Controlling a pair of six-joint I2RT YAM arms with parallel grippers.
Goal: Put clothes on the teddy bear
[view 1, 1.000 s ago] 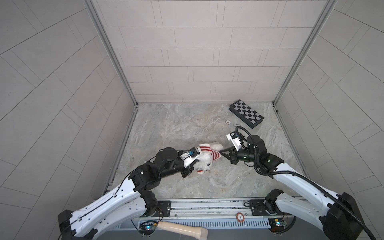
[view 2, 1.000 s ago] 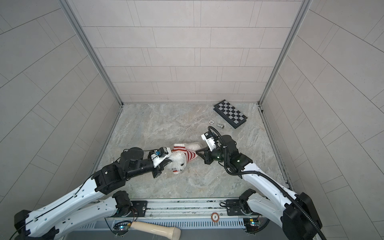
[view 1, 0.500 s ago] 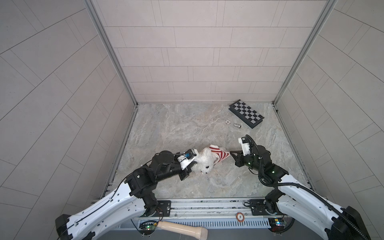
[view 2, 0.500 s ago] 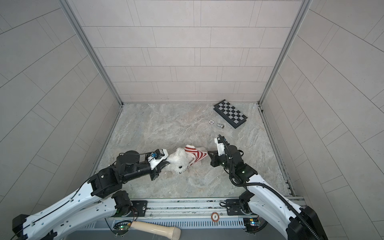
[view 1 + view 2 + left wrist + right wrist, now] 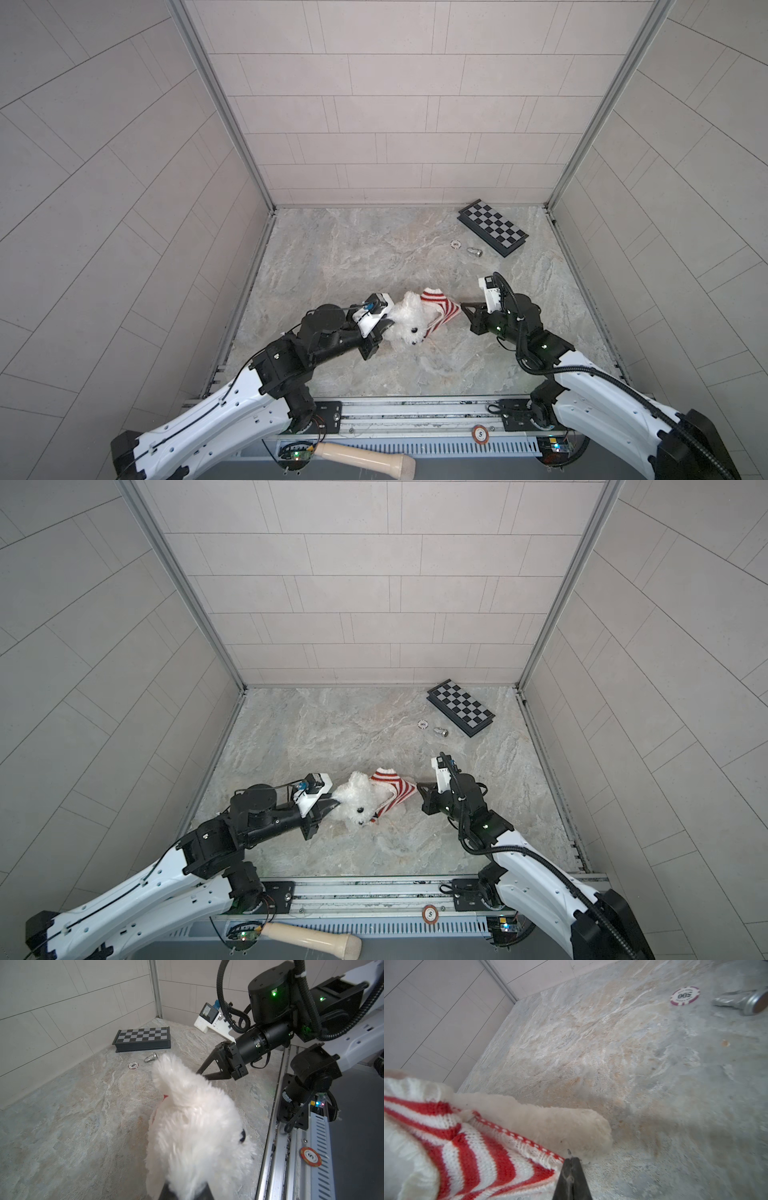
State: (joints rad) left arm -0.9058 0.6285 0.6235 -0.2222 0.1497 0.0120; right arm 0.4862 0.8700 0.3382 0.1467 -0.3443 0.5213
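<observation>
The teddy bear, white and fluffy, lies on the stone floor in both top views. My left gripper is shut on its fur; in the left wrist view the teddy bear fills the middle and hides most of that gripper. A red-and-white striped garment is drawn out to a point from the bear's body. My right gripper is shut on the garment's hem, next to a bear limb.
A folded chessboard lies at the back right, with a poker chip and a small metal piece beside it. Another chip sits on the front rail, and a wooden handle lies below the rail.
My right gripper has pulled back to the right, stretching the striped garment out into a point. The left gripper and the bear have shifted only slightly.
</observation>
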